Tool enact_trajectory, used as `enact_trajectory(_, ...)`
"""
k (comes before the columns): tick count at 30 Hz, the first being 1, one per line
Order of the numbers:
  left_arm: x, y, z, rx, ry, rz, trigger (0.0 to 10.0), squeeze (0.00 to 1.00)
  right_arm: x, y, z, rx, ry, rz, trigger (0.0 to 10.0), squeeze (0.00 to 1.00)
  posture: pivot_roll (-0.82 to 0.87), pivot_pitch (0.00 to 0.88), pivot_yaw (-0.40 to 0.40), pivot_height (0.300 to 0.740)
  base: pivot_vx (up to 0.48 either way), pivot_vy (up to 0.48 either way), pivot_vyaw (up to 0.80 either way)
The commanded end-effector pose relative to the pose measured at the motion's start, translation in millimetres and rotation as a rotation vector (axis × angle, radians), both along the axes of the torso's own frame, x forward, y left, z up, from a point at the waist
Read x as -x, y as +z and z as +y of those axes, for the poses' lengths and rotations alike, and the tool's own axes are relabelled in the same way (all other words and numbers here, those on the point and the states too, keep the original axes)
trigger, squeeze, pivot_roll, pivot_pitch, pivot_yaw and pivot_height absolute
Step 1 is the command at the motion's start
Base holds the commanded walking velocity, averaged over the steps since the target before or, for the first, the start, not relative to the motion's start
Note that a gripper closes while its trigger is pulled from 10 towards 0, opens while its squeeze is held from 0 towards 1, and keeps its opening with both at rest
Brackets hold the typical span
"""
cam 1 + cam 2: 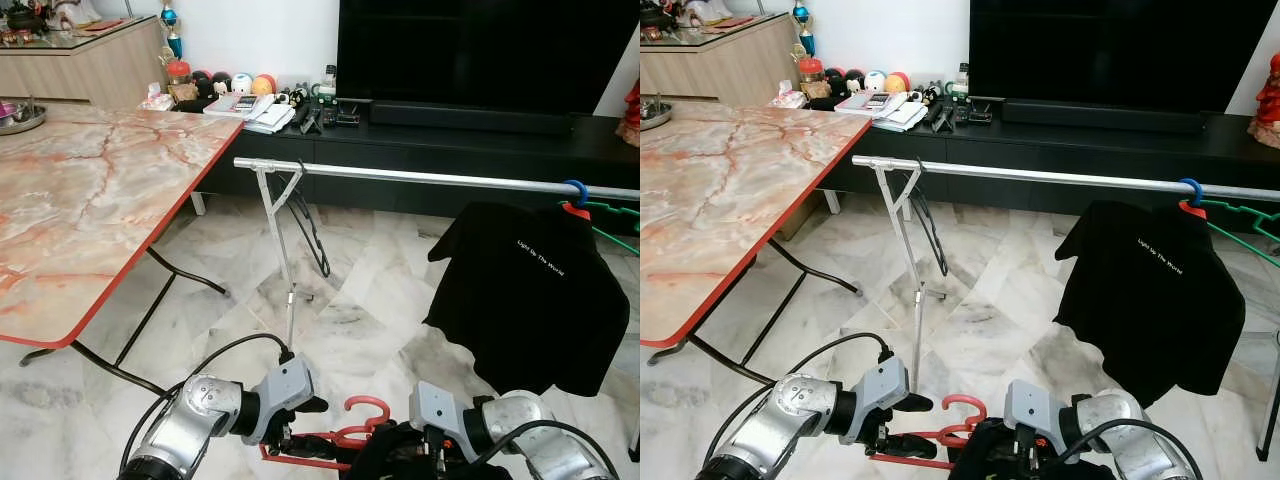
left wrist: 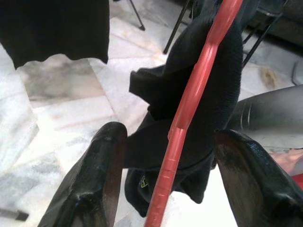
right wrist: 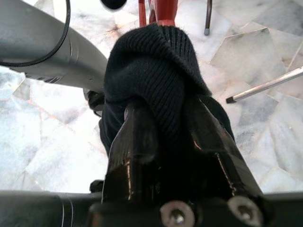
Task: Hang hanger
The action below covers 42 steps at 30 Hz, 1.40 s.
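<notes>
Two silver arms reach in at the bottom, one left gripper (image 1: 300,432) and one right gripper (image 3: 163,137), each with two black fingers (image 2: 102,175). There is one red hanger (image 1: 345,430) between them carrying one dark garment (image 2: 189,109), and one silver rail (image 1: 420,177) on which hang one black T-shirt (image 1: 530,290), one blue hook (image 1: 575,190) and one green hanger (image 1: 610,215). One marble-patterned desk (image 1: 90,200) with a red edge stands at the left, and one black television (image 1: 480,50) sits on one long black cabinet (image 1: 450,150).
</notes>
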<state>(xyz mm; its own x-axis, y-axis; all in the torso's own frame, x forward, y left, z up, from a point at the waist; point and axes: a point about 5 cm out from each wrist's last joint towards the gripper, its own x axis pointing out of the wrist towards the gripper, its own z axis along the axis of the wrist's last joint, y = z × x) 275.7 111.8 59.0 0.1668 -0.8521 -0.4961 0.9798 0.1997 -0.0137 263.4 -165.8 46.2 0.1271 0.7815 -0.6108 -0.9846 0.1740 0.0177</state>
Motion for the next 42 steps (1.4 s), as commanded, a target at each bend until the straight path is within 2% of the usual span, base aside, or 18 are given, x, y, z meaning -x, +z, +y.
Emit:
enact_trajectory(1, -0.6, -2.1, 1.4, -0.029, -0.004, -0.008, 10.0, 0.00, -5.5, 8.0, 3.1, -0.034, -0.006, -0.035, 10.0, 0.00, 0.10, 0.044, -0.007, 0.740, 0.000, 0.000, 0.00)
enact_trajectory(15, 2.6, -5.1, -1.7, -0.036, -0.017, 0.033, 10.0, 0.00, -10.9, 11.3, 13.9, -0.083, -0.017, -0.053, 10.0, 0.00, 0.11, 0.056, -0.003, 0.740, 0.000, 0.000, 0.00)
enact_trajectory(27, 0.2, -5.8, -2.1, -0.030, 0.015, 0.031, 10.0, 0.00, -4.0, 15.7, 19.5, -0.125, 0.052, -0.019, 10.0, 0.00, 0.10, 0.065, -0.002, 0.740, 0.000, 0.000, 0.00)
enact_trajectory(28, 0.1, -5.8, -2.3, -0.029, 0.014, 0.033, 9.2, 0.00, -3.7, 15.7, 19.5, -0.129, 0.055, -0.015, 10.0, 0.00, 0.10, 0.064, -0.003, 0.740, 0.000, 0.000, 0.00)
enact_trajectory(29, 0.1, -5.8, -2.2, -0.029, 0.013, 0.035, 0.0, 0.00, -3.5, 15.8, 19.5, -0.130, 0.057, -0.014, 10.0, 0.00, 0.10, 0.065, -0.003, 0.740, 0.000, 0.000, 0.00)
enact_trajectory(42, 0.2, -4.6, -2.9, -0.015, 0.003, 0.045, 0.0, 0.00, -4.5, 18.1, 20.4, -0.153, 0.048, -0.016, 10.0, 0.00, 0.10, 0.064, -0.001, 0.740, 0.000, 0.000, 0.00)
